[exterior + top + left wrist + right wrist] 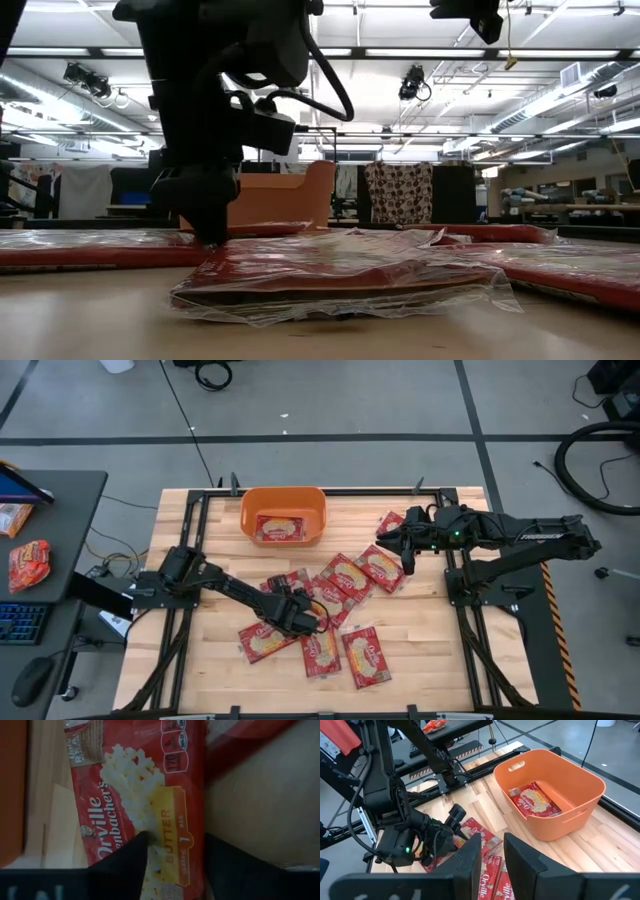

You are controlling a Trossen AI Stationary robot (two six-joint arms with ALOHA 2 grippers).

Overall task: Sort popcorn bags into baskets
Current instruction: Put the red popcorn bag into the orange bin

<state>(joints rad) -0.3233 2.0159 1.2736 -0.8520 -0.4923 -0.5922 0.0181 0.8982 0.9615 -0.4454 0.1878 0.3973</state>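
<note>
Left gripper (300,612) down low at about 7 o'clock of the table's centre, fingers (125,865) straddling a red Orville Redenbacher's butter popcorn bag (145,795), one finger on either side of its yellow label, jaws partly closed around it; firm pinch or not, cannot tell. From table height, the left arm's dark tip touching the packets just behind a crinkled bag (340,275) lying flat in front. Orange basket (284,515) at 12 o'clock near the far edge of the wooden table (200,530), one popcorn bag (279,527) flat on its floor, plenty of bare floor around that bag. Loose popcorn bags (345,580) clustered from centre toward 5 o'clock, several overlapping at their edges, one bag (366,657) close to the near edge, another (390,521) alone at 2 o'clock by the right gripper. Bare wood open at 9 o'clock and along 4 o'clock. Right gripper (408,555) hanging above the table at 2 o'clock, fingers (470,855) slightly apart with a narrow gap, nothing between them, well clear of the basket's rim.
</note>
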